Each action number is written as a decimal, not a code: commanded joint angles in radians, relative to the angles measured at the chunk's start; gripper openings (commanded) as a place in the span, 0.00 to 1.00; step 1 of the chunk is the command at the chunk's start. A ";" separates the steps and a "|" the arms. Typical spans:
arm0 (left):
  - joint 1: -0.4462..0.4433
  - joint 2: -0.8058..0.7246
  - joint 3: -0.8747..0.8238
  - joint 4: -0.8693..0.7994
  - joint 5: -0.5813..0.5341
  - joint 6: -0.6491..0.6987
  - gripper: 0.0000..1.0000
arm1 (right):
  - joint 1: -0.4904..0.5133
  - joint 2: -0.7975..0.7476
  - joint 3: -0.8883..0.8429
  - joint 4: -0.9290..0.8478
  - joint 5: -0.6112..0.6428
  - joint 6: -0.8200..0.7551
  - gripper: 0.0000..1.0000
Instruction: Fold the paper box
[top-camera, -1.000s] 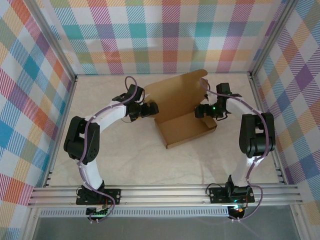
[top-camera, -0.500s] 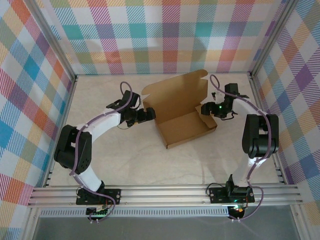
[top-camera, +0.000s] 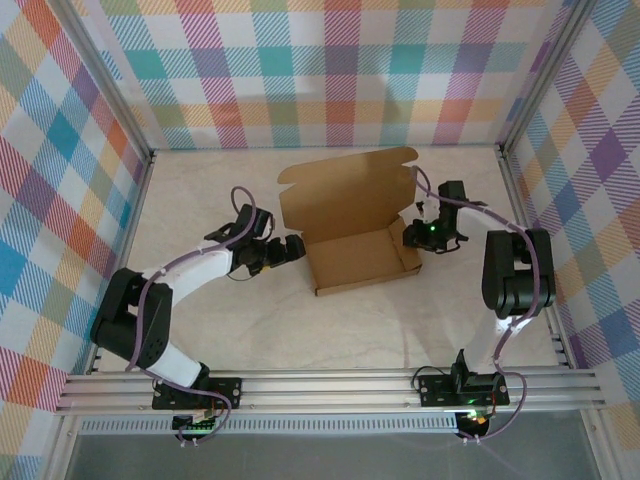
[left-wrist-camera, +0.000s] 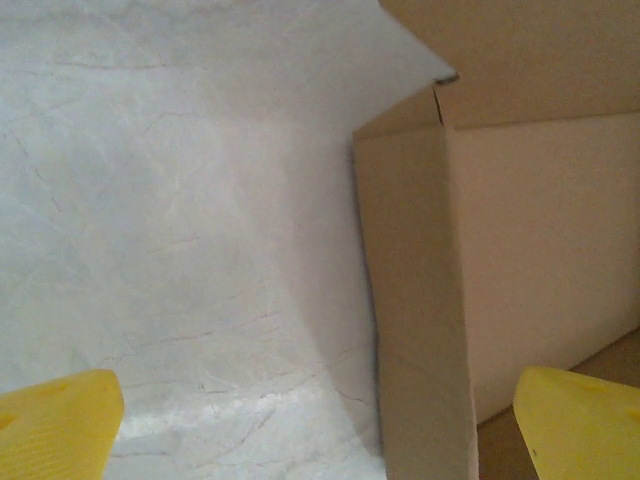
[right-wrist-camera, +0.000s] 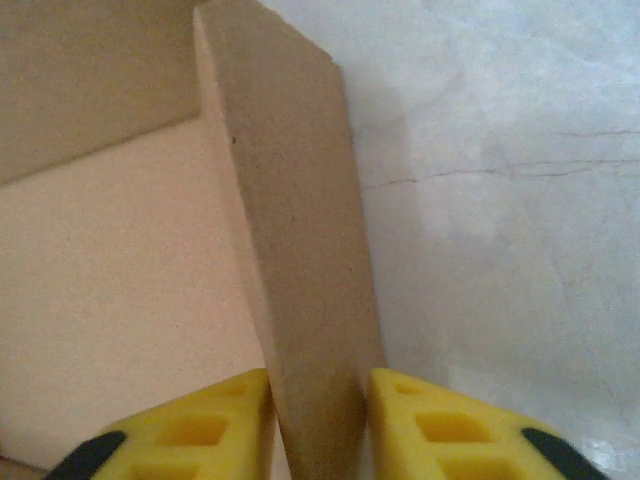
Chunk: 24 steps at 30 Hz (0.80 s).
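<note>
The left gripper (top-camera: 296, 247) lies low over the table (top-camera: 200, 200), just beside the left wall of the paper box (top-camera: 358, 258). Its jaws are spread wide and hold nothing. In the left wrist view its two yellow fingertips (left-wrist-camera: 52, 425) sit in the bottom corners, cut off by the frame. The box's left wall rises upright between them, nearer the right-hand one. Whether either tip touches the cardboard cannot be told.

The paper box stands near the middle of the table, a little toward the far side, as a shallow open tray with nothing in it. Its lid (top-camera: 345, 190) stands up from the far edge and leans back, with a small flap at each top corner. The lid hides the strip of table right behind it.

The right gripper (top-camera: 411, 236) is at the box's right wall and closing on it. In the right wrist view the yellow fingers (right-wrist-camera: 200, 430) stand on either side of that wall, one inside the tray and one outside over the table. Their lower parts are cut off by the frame. From above, the fingers are hard to make out beneath the dark wrist with its green light (top-camera: 432, 226), while the wrist view shows them plainly. Both wrist views are close and soft, so the cardboard's edges blur.
</note>
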 joint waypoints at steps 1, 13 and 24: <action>-0.018 -0.045 -0.045 0.078 0.040 -0.051 1.00 | 0.037 -0.062 -0.037 0.045 0.081 0.011 0.23; -0.074 0.048 -0.036 0.183 0.083 -0.109 0.86 | 0.163 -0.095 -0.055 0.048 0.309 0.007 0.21; -0.077 0.112 -0.024 0.213 0.116 -0.103 0.61 | 0.262 -0.031 -0.018 -0.026 0.463 0.001 0.16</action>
